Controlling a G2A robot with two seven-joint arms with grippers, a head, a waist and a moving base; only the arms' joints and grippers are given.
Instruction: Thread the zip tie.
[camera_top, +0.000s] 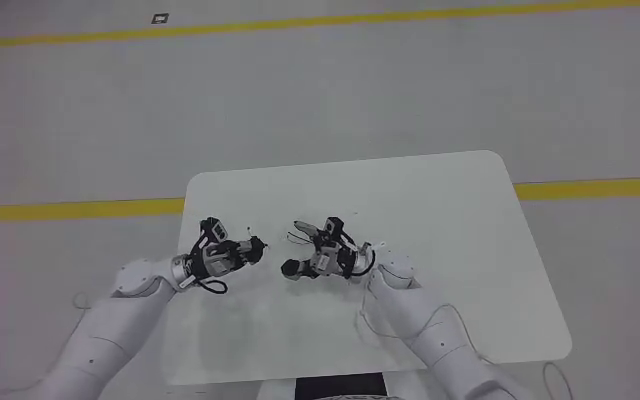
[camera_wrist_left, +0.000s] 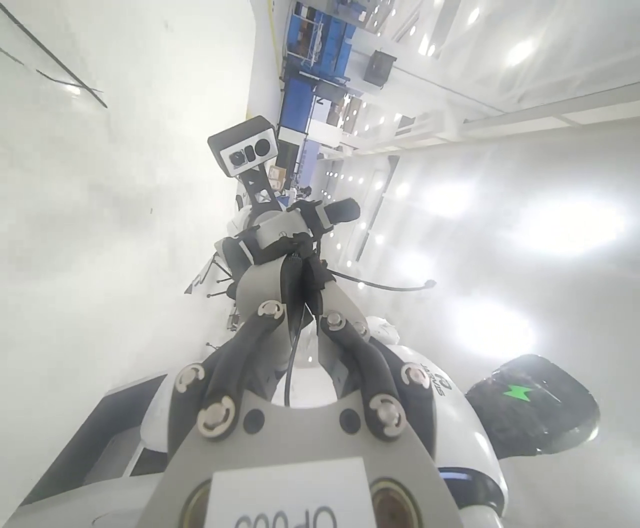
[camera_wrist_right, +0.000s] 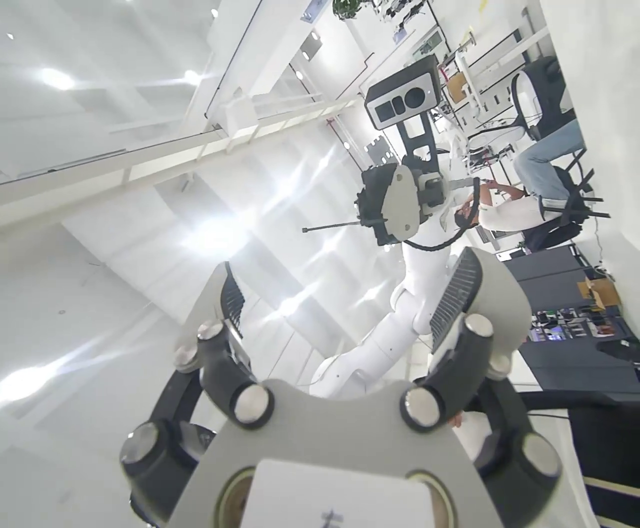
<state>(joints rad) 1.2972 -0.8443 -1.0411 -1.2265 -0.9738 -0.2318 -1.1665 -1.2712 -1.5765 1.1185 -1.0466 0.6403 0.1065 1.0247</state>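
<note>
The left gripper (camera_wrist_left: 300, 277) is hovering above the white table (camera_top: 450, 200), its fingers clamping down on the black zip tie (camera_wrist_right: 330, 226), whose free length is sticking out sideways from them. The right gripper (camera_wrist_right: 345, 280) is facing it from near by, its fingers spreading wide and grasping nothing.

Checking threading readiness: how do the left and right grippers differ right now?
Left gripper is shut; right gripper is open. Left gripper holds the zip tie, its end sticking out toward the right gripper, which is empty. Both are over the table, facing each other.
</note>
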